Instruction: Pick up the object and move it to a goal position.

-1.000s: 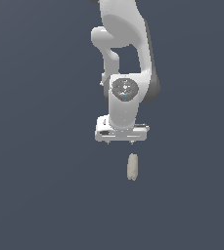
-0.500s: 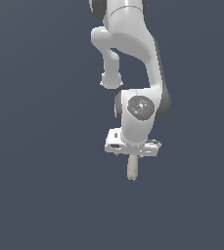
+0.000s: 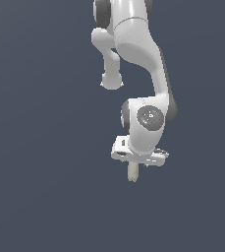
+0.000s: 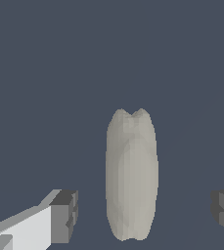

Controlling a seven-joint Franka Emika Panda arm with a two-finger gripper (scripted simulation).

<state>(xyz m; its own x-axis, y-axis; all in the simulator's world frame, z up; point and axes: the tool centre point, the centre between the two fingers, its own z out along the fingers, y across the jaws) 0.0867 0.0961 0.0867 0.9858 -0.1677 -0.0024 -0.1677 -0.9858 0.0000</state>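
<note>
Plain dark grey floor; the arm has come down over the object [image 4: 132, 176].
The gripper [image 4: 143, 215] is open, fingers wide on both sides, ready to squeeze.

All I get on my screens apart from the job itself is the ground [image 3: 35, 197], a flat, dark blue-grey surface that fills the exterior view from edge to edge. It is one even, matte tone, and I cannot tell from this feed where floor would end and backdrop begin. On the wrist view the same slate colour [image 4: 45, 73] fills the picture. There I think I make out a very faint diagonal change of shade on one side, too weak for me to say whether it is a shadow or an edge.
</note>
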